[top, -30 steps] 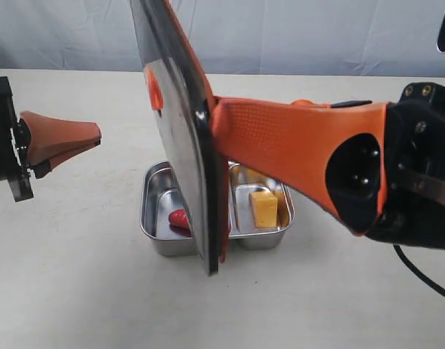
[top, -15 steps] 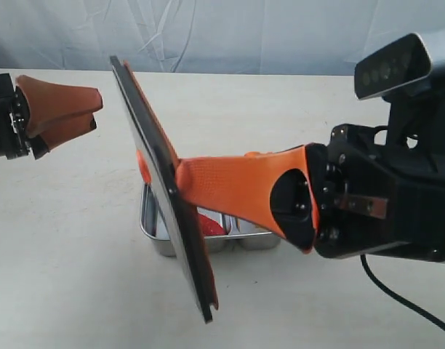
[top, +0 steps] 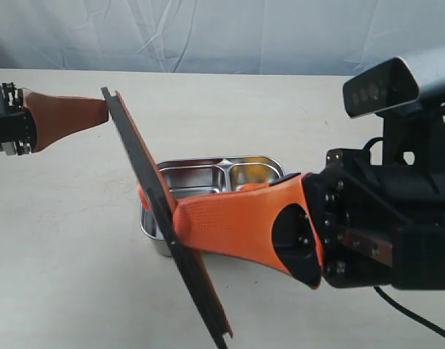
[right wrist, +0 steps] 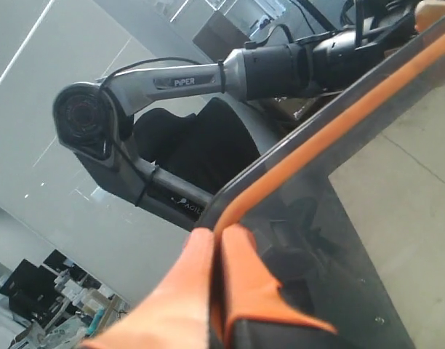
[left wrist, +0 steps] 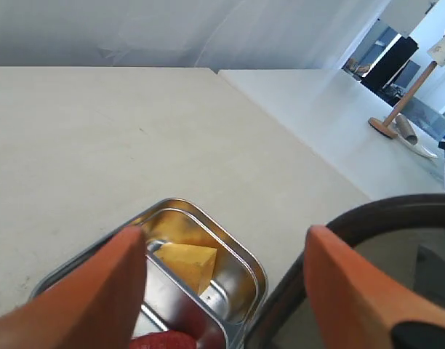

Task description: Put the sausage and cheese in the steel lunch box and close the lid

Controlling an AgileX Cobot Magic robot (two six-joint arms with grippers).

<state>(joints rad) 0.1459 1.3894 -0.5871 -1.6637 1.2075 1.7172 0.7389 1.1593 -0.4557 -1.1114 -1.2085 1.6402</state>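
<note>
The steel lunch box sits mid-table. The yellow cheese lies in one compartment, and the red sausage in the other, showing only in the left wrist view. My right gripper is shut on the long edge of the dark lid, holding it steeply tilted over the box's left end. The right wrist view shows the fingers pinching the lid at its orange seal. My left gripper hangs open by the lid's upper corner. Its fingers stand wide apart to the left of the box.
The bare beige table spreads around the box, with a white cloth backdrop behind. My right arm and its camera mount fill the right foreground. A cable trails at the front right.
The lid has swung from nearly upright to a steep slant, its top leaning left. My right arm dropped and pulled toward the front. The left gripper opened and rose to the lid's upper corner.
</note>
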